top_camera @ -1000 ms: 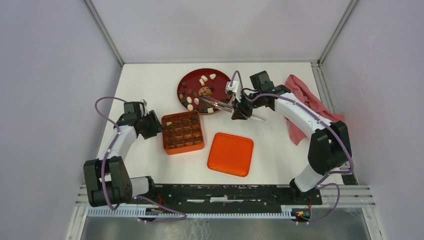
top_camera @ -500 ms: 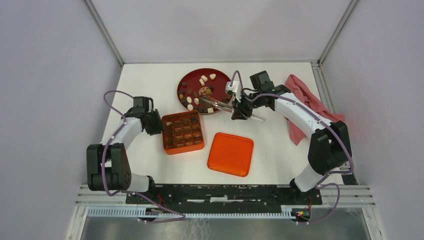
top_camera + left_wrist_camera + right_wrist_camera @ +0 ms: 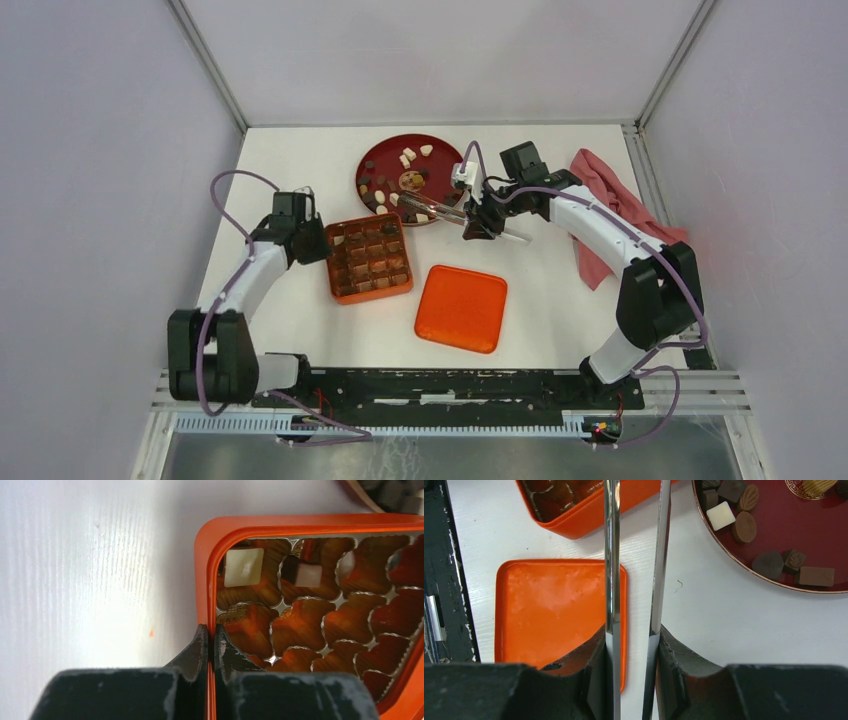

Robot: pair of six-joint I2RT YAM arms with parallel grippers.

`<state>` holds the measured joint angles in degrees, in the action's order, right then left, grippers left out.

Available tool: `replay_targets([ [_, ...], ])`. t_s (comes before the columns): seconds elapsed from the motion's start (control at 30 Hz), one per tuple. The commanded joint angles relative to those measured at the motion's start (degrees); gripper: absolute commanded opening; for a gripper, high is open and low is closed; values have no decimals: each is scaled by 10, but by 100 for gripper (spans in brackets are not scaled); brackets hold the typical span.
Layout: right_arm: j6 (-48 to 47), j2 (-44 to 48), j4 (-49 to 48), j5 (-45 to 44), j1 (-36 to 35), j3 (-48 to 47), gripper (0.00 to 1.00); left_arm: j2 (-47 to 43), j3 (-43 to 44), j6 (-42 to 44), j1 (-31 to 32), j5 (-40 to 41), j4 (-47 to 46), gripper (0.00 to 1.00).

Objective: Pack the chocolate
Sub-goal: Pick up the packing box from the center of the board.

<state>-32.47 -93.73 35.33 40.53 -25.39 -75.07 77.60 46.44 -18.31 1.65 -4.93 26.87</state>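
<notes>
Orange box (image 3: 280, 522) wall sits pinched tight in my left gripper (image 3: 210, 645). My right gripper (image 3: 633, 645) holds metal tongs (image 3: 612, 555) over the desk (image 3: 290, 160). Most chocolate (image 3: 744, 527) lies on the red plate (image 3: 784, 532); a few pieces sit in the box.

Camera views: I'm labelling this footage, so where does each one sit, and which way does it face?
Top external: fixed above and behind the arms, facing down on the white table; both whole arms show.
Left wrist: on the left arm, facing along its left gripper, shut on the wall of the orange compartment box.
Right wrist: on the right arm, facing along the metal tongs in the right gripper, toward the flat orange lid and round dark-red plate.
Shared: both wrist views show that box.
</notes>
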Motion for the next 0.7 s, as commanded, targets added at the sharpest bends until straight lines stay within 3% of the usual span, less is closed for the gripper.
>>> replay_targets([
  [0.0,-11,35,-3,29,4,-10,0,-155,-22,31,36,35,-84,2],
  [0.3,-11,64,9,51,24,-21,0,-301,-57,60,77,93,-138,2],
  [0.53,-9,83,9,64,34,-21,0,-313,-62,62,97,120,-134,2],
  [0.67,-10,83,9,67,34,-17,0,-268,-44,44,97,106,-98,2],
])
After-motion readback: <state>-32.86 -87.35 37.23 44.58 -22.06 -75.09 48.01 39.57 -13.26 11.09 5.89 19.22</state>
